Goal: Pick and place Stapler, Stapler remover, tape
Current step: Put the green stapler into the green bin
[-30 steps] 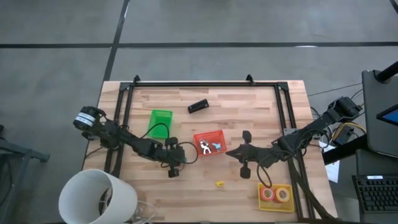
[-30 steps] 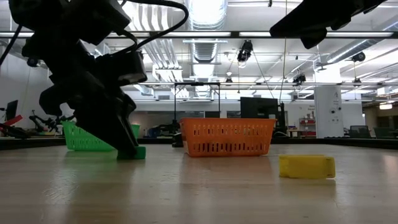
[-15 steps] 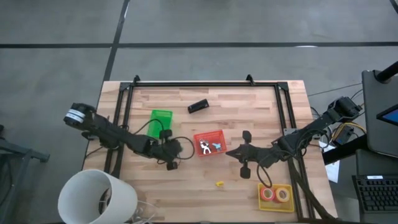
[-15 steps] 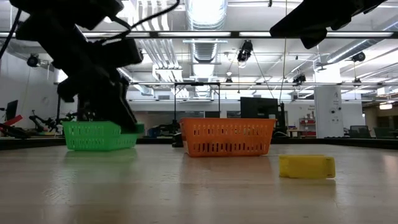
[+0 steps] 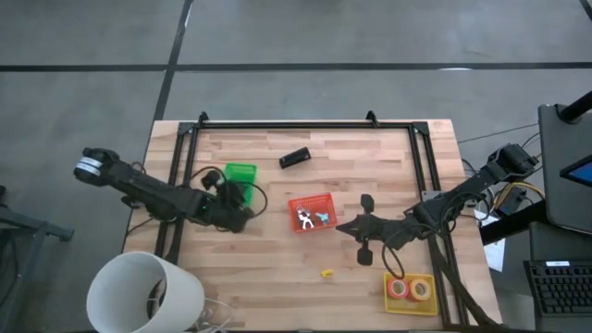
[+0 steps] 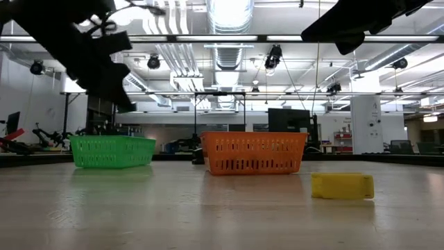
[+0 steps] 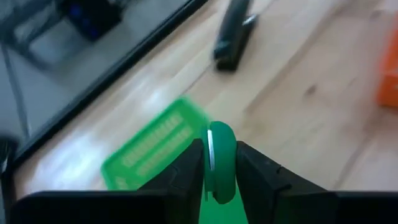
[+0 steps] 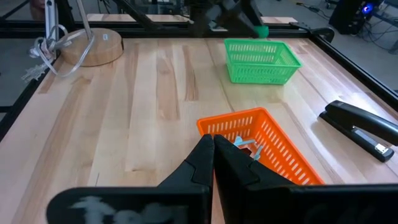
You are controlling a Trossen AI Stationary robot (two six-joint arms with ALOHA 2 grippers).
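My left gripper [image 5: 237,194] hovers over the near end of the green bin [image 5: 240,173], shut on a small green stapler. The black stapler [image 5: 294,158] lies on the table beyond the bin. A small yellow block lies flat on the wood near the table's near edge. Orange and red rolls sit in the yellow bin [image 5: 388,298]. The orange bin [image 5: 326,200] holds small staple removers. My right gripper [image 5: 344,227] waits shut, right of the orange bin. My left gripper pinches the green stapler between its two fingers [image 7: 186,171], which lie against its flat faces. Its end [image 7: 221,134] sticks out past the fingertips. The green stapler is lifted clear of the table, above the green bin [image 7: 155,149].
A white lamp shade [image 5: 148,291] stands at the table's near left corner. A black frame rail [image 5: 305,123] runs along the far edge and both sides. Bare wood lies between the green bin and the near edge.
My left gripper has risen from the table near its middle and swung toward the left and far side, ending over the green bin. The green stapler, on the wood a second ago, has been lifted clear with it. The right arm has kept still.
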